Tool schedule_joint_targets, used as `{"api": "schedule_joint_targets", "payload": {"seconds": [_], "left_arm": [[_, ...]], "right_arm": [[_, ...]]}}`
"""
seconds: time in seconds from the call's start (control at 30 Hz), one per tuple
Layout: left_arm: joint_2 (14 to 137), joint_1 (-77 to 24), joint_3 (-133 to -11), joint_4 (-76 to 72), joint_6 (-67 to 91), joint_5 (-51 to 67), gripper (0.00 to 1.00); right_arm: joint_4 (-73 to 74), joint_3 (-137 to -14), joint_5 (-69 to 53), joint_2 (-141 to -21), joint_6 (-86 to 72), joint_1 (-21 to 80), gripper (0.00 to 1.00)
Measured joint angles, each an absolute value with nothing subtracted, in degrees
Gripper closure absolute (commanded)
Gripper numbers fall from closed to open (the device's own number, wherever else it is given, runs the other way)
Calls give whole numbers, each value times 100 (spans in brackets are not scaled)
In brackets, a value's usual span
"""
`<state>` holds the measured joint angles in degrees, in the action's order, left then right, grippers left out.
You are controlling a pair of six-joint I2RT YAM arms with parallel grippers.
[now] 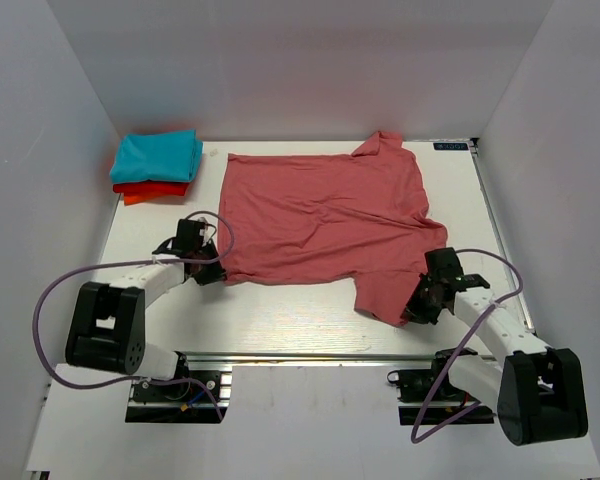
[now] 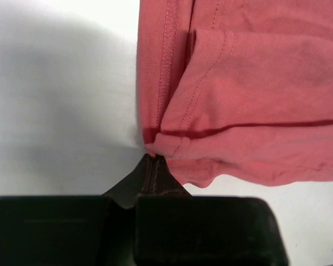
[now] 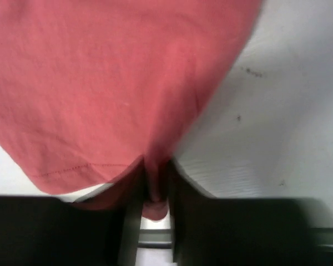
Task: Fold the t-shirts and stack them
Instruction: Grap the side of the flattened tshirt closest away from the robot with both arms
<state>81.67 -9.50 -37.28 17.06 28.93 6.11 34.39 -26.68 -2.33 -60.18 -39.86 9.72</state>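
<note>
The large salmon-pink t-shirt (image 1: 325, 220) lies spread on the white table, collar to the right. My left gripper (image 1: 212, 270) is shut on the shirt's near-left hem corner (image 2: 155, 145), low on the table. My right gripper (image 1: 420, 310) is shut on the near sleeve (image 3: 155, 166), with cloth pinched between its fingers. A folded turquoise t-shirt (image 1: 158, 156) lies on a folded orange-red t-shirt (image 1: 152, 190) at the far left corner.
White walls close the table on the left, back and right. A metal rail (image 1: 310, 357) runs along the near edge between the arm bases. A small dark label (image 1: 450, 146) sits at the far right edge.
</note>
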Motion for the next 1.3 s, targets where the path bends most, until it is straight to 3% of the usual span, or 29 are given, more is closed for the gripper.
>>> {"api": "schedule_joint_targets", "payload": {"seconds": [0.2,0.47,0.7,1.07,1.3], "left_arm": [[7472,-950,-3658,2410,2993,829,100],[7183,-895,-4012,3588,3170,788,100],[7177,-880,-4036,4320,3258,482,100],[7177,-880,-4073,4497,3251,648,100],[7207,-880,-4727,4403,3197,738,100]], "right_arm": [[3819,-2753,126,-5778,-4163,978,100],[5732,-4521,716,-5201,-4180,965,100],[6956,-5127,1299,-5057,-4165,827,100],[7063,-5162,1157,-5190,-3752,681,100],[6495,-5570,919,-5677,-3361,676,100]]}}
